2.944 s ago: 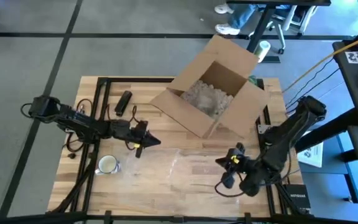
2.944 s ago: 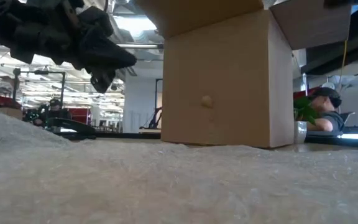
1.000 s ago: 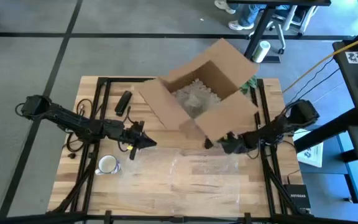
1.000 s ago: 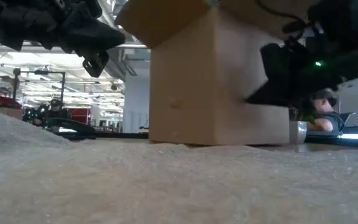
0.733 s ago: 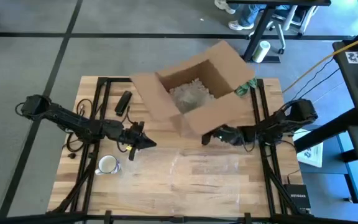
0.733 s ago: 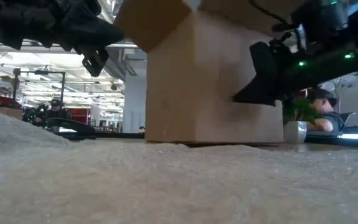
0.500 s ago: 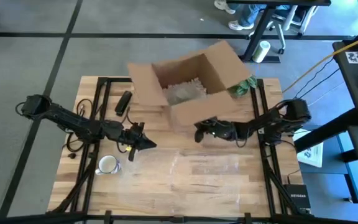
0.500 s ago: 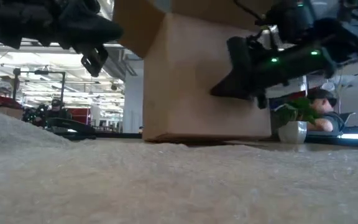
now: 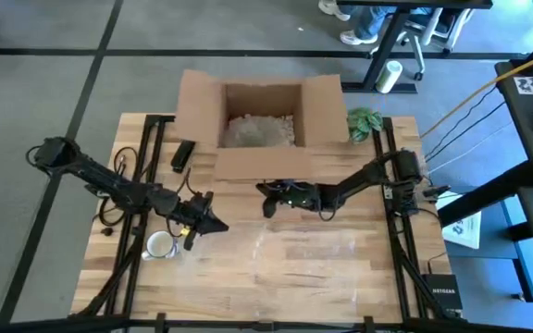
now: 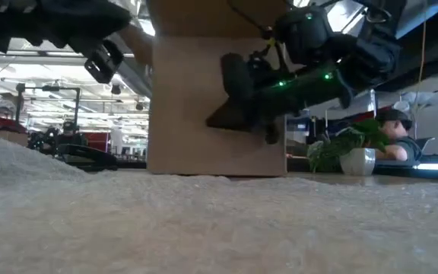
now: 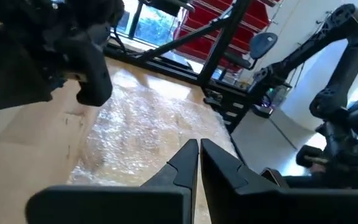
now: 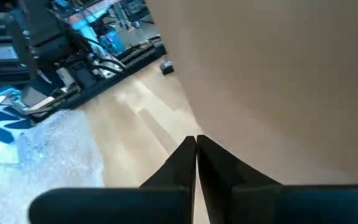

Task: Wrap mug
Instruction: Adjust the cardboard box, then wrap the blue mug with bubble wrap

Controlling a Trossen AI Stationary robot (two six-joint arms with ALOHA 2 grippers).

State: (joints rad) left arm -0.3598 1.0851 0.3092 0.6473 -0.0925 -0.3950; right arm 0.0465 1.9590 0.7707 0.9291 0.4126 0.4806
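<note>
On wood table (image 9: 378, 277): clear bubble wrap (image 9: 294, 250); brown cardboard box (image 9: 257, 125); mug (image 9: 159, 244)

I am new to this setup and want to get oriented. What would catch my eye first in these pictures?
The open cardboard box at the table's far edge stands out first, with pale packing material inside. The right gripper reaches in just in front of it, fingers shut. Nearer the front lies a sheet of bubble wrap, with the mug at the front left, beside the left gripper, whose fingers are also shut.
</note>
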